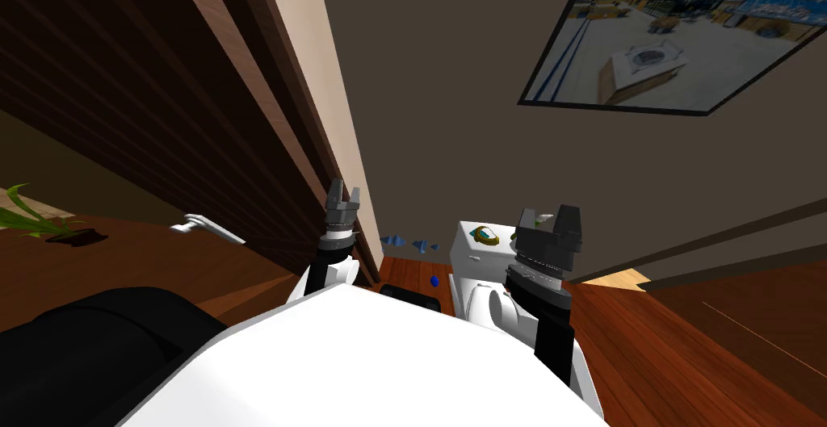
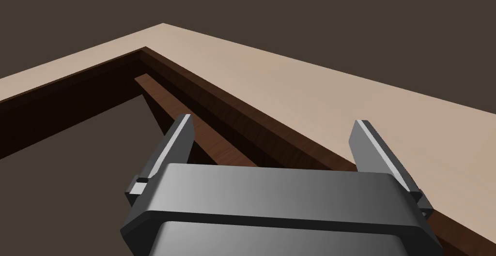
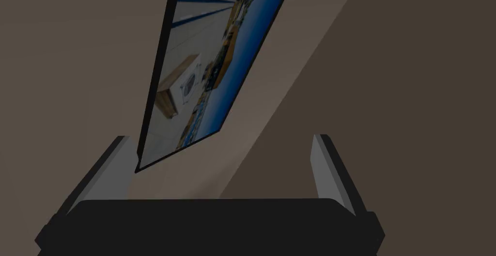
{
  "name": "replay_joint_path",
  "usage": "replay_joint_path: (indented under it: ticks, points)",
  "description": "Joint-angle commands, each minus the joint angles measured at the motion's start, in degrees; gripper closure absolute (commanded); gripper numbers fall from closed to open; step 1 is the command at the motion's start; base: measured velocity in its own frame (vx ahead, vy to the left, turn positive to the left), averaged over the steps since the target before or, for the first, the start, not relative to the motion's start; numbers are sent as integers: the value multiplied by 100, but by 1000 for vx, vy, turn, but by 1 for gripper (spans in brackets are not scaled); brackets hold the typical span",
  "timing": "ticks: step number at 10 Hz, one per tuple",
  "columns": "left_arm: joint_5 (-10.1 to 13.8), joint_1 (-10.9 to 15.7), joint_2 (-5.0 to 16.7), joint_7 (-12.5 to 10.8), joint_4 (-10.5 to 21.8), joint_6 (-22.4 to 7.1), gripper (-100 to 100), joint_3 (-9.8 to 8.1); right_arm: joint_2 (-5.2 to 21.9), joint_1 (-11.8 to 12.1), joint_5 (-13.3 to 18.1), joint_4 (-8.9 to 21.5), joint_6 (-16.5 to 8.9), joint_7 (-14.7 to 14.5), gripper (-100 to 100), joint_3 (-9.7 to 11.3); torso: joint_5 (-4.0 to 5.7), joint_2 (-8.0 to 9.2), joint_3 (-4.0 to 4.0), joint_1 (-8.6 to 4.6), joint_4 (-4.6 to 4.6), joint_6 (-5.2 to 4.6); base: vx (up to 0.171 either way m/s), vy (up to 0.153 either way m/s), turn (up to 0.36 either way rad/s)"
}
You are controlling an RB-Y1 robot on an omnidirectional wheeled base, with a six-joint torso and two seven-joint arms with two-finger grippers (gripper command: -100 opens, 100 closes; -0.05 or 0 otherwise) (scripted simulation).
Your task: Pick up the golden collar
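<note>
R claw (image 3: 220,138): both fingers (image 3: 323,168) spread wide apart, tips leaning slightly inward. Thin light-grey blades, inner faces lit, outer edges dark. They rise from the claw's dark box body. Lighting dim overall.

arms (image 1: 494,305): white, black joints | wrists (image 1: 539,267): dark ribbed rings | fingers (image 2: 181,134): thin grey blades

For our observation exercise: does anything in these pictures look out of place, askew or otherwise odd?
Small blue pieces sit in a row low on the wall beside the white unit, above the floor. The golden collar sits on that unit, yet the open left gripper and right gripper point away from it.
</note>
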State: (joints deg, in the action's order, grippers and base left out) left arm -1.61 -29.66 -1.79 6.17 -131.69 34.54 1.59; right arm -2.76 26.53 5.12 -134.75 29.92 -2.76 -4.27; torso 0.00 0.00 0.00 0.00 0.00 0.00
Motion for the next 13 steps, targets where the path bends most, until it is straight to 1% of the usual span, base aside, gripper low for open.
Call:
replay_joint_path:
  ticks: [1, 3, 4, 7, 8, 9, 10, 11, 12, 13]
  points:
    - [0, 0, 0, 0, 0, 0, 0, 0, 286, 11, 28, -11, -70, -100, -100, -8, 0, 0, 0, 0, 0, 0, 6, -11, 47]
    - [0, 0, 0, 0, 0, 0, 0, 0, 623, 38, 99, -38, -237, -342, -100, -27, 2, -3, -2, -11, 1, 0, 9, -34, 68]
    - [0, 0, 0, 0, 0, 0, 0, 0, 672, 38, 99, -38, -237, -342, -100, -27, 4, -3, -2, -18, 1, 1, 4, -32, 24]
    - [0, 0, 0, 0, 0, 0, 0, 0, 1104, 114, 276, -101, -656, -873, -100, -69, 4, -2, -1, -17, 1, 1, 2, -44, 94]
    - [0, 0, 1, 0, 0, 0, 0, 0, 1104, 114, 276, -101, -656, -948, -100, -69, 5, 0, 0, -25, 0, 0, 1, -56, 44]
    - [0, 0, 1, 0, 0, 0, 0, -1, 1210, 149, 352, -125, -835, -1164, -100, -85, 6, -1, 0, -23, 0, -1, -7, -49, 102]
    - [0, 0, 0, 0, 0, 0, 0, 0, 1210, 149, 352, -125, -835, -1207, -100, -85, 5, 1, 1, -21, 0, 1, -16, -37, 38]
    - [0, 0, 0, 0, 0, 0, 0, 0, 1300, 190, 435, -150, -1033, -1431, -100, -100, 4, 4, 2, -16, -1, -1, -21, -44, 91]
    - [0, 0, 0, 0, 0, 0, 0, 0, 1300, 190, 435, -150, -1033, -1492, -100, -100, 4, 6, 3, -18, -1, 1, -18, -43, 50]
    - [0, 0, 0, 0, 0, 0, 0, 0, 1377, 234, 526, -177, -1246, -1704, -100, -115, 4, 6, 3, -17, -1, -1, -28, -51, 119]
